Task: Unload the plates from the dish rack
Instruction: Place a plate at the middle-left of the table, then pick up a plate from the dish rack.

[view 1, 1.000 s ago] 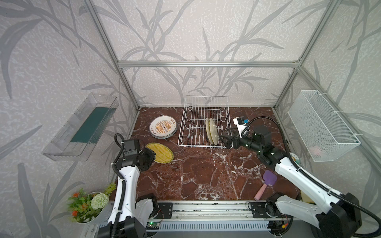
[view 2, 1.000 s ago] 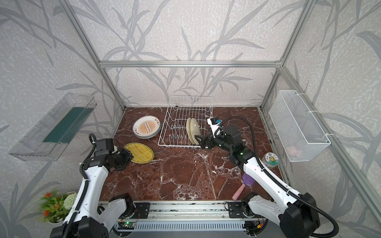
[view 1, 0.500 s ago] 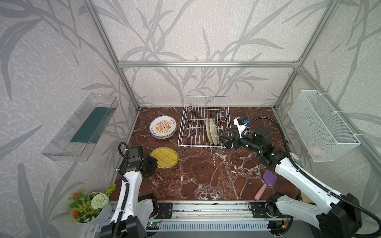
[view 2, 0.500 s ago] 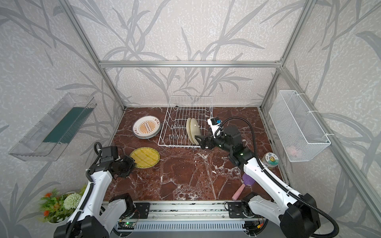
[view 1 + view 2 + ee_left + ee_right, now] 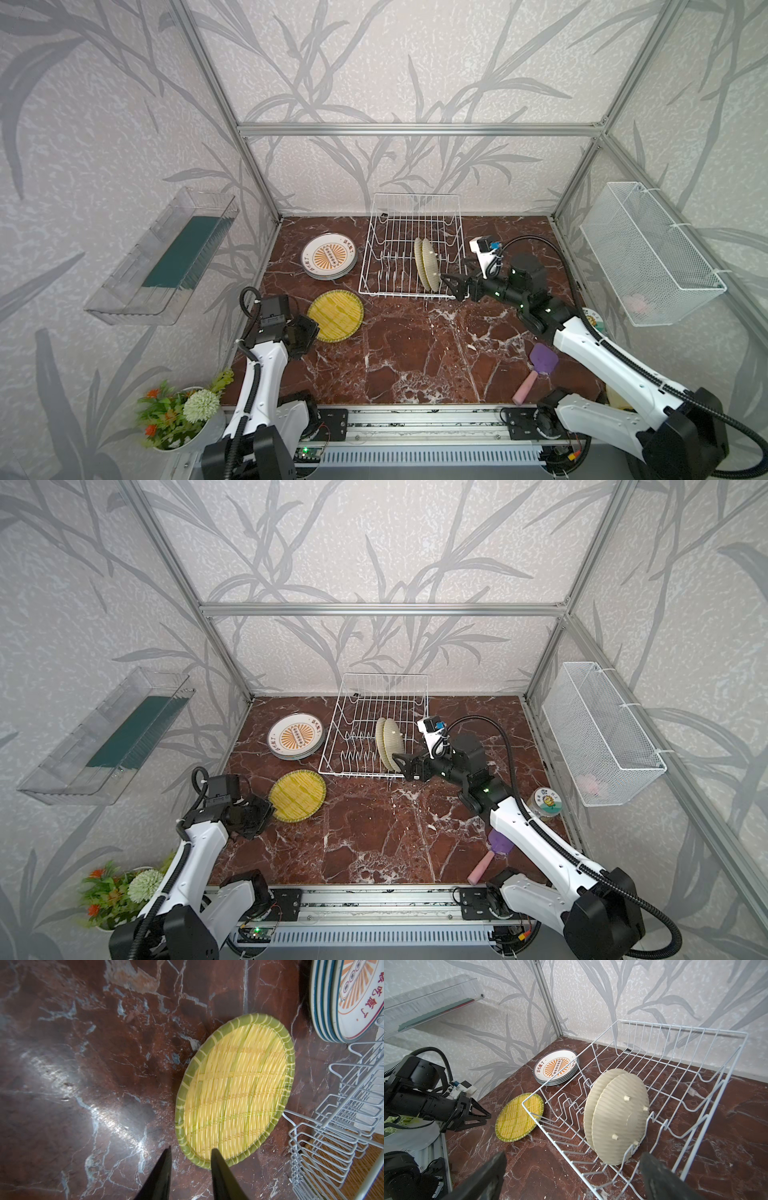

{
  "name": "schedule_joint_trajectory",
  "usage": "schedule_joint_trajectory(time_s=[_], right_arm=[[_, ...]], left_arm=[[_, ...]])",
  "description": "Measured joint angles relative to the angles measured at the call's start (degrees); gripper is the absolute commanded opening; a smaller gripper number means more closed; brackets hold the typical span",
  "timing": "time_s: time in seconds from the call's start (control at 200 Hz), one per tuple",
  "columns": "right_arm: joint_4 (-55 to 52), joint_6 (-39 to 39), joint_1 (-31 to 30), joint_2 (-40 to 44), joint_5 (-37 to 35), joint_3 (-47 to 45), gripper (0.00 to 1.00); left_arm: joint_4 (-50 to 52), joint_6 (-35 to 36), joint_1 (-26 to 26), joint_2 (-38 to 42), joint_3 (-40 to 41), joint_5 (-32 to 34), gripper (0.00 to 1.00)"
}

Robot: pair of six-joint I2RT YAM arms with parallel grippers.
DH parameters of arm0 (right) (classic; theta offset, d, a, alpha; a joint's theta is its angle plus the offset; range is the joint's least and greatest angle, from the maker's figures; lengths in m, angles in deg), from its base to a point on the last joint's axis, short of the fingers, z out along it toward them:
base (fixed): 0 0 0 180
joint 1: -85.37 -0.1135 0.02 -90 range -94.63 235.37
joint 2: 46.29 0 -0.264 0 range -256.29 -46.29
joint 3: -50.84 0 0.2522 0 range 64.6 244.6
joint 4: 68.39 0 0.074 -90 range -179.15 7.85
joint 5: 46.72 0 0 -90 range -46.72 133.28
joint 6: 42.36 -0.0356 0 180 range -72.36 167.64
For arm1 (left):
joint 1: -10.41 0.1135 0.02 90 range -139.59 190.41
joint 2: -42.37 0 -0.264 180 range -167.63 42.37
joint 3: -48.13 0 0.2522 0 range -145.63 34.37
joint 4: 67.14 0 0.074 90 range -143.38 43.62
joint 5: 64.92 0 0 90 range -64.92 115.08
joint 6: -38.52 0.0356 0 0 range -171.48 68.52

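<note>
L arm has pulled back toward front edge since a sec ago. L gripper [image 5: 191, 1148] fingers now parted, empty, just beside rim of yellow woven plate [image 5: 336, 316], which lies flat on table [image 5: 415, 353]. Sunburst stack [image 5: 329, 261] sits left of dish rack [image 5: 399, 249]. Two woven plates [image 5: 426, 264] stand upright in its tines, w/ R gripper [image 5: 451, 286] fingers wide apart, empty, just short of them.

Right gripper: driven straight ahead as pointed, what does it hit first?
Probably the nearer woven plate upright in the dish rack, framed by the open fingers of the right gripper. The rack's low wire side lies between and may catch first; height unclear.
</note>
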Motion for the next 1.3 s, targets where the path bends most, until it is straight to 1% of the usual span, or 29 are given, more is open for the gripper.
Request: schedule_joint_trajectory(time_s=[0.08, 0.155, 0.3, 0.37, 0.445, 0.475, 0.57, 0.635, 0.73, 0.835, 1.065, 1.195, 1.3], right_arm=[[0.0, 0.0, 0.0, 0.0, 0.0, 0.0, 0.99], [-0.1, 0.0, 0.0, -0.3, 0.0, 0.1, 0.99], [-0.9, 0.1, 0.0, -1.0, -0.1, 0.7, 0.99], [-1.6, 0.1, 0.0, -1.0, -0.6, 1.0, 0.99], [-2.3, 0.1, 0.0, -1.0, -1.2, 1.6, 0.99], [-2.6, 0.1, 0.0, -1.0, -1.6, 1.8, 0.99], [-3.7, 0.0, 0.0, -1.0, -2.7, 2.3, 0.99], [-4.2, -0.1, 0.0, -1.0, -3.6, 2.4, 0.99], [-5.7, -0.3, 0.0, -1.0, -4.9, 2.6, 0.99], [-7.6, -0.3, 0.0, -0.7, -6.6, 2.7, 0.99], [-11.6, -1.2, 0.0, 1.3, -10.2, 3.1, 0.99], [-12.7, -2.7, 0.3, 1.7, -12.4, 3.1, 0.99], [-13.1, -3.7, 0.6, 2.0, -13.4, 3.1, 0.99]], left_arm=[[1.1, 1.1, 0.0, 0.2, -0.7, 1.1, 0.43], [2.3, 2.4, 0.0, 0.8, -2.4, 2.2, 0.51], [3.5, 6.0, 0.0, 3.0, -8.1, 3.7, 0.71], [3.2, 7.9, 0.0, 4.1, -11.0, 3.4, 0.81], [2.8, 10.3, -0.4, 4.5, -14.5, 2.2, 0.87], [2.5, 11.2, -0.7, 4.3, -16.0, 1.6, 0.92], [2.1, 14.1, -2.8, 2.4, -21.5, -0.2, 0.98], [1.8, 16.0, -5.4, 0.5, -25.1, -0.9, 0.99], [0.6, 18.5, -11.0, -2.4, -29.5, -1.3, 0.99], [-0.9, 19.8, -16.6, -5.7, -32.3, -1.8, 0.99], [-3.7, 21.4, -27.7, -15.9, -38.7, -2.3, 0.97], [-5.7, 21.8, -32.6, -21.8, -41.9, -3.1, 0.94], [-7.1, 21.9, -35.6, -26.2, -43.8, -3.4, 0.91]])
